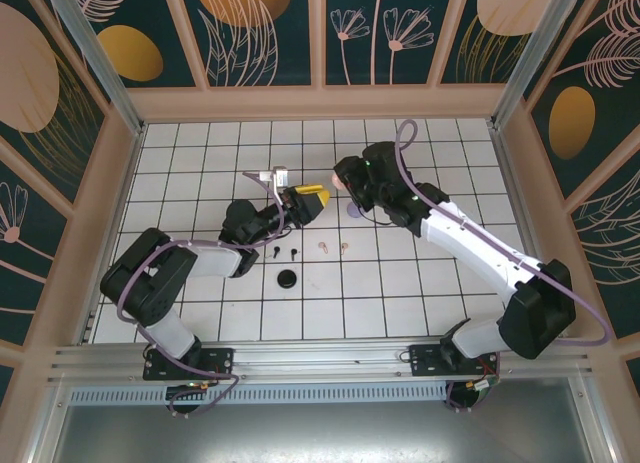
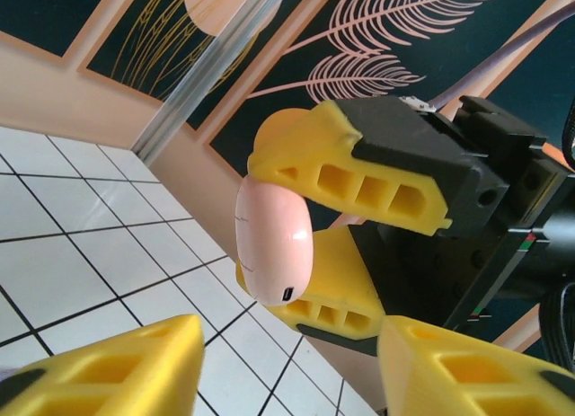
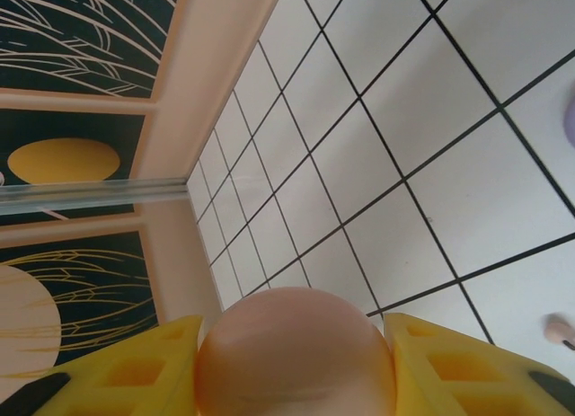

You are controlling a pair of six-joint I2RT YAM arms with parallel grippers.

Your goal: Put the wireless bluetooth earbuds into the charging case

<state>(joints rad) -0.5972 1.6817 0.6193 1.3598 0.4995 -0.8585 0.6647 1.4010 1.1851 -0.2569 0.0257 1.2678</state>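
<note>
I have the charging case (image 3: 296, 353) clamped in the right hand (image 2: 269, 229). One yellow finger (image 2: 350, 178) presses on each broad side of the case. From the left wrist camera the case reads as a smooth pink oval with a small dark port at its lower end, and no gap shows along its shell. Behind it in that view are the white tiles of the bench (image 1: 200, 153).

The left hand (image 1: 320, 197) sits just beside the case, on its left, pointing at it. Its fingers are partly spread with nothing between them, and I cannot tell whether they touch the case.

None of the earbuds I can make out are in the case. They lie on the bench on the side of the case nearest the arm bases. The pink earbuds (image 1: 323, 247) are a pair lying close together, almost straight out from the case toward the bases. The black earbuds (image 1: 275, 251) are a second pair, in line with the pink ones but further to the left of the case. All four are well apart from it.

A lilac disc (image 1: 355, 211) lies flat near the case, toward the bases and slightly right. A black disc (image 1: 288, 278) lies beyond the black earbuds, further from the case than anything else I have listed.
</note>
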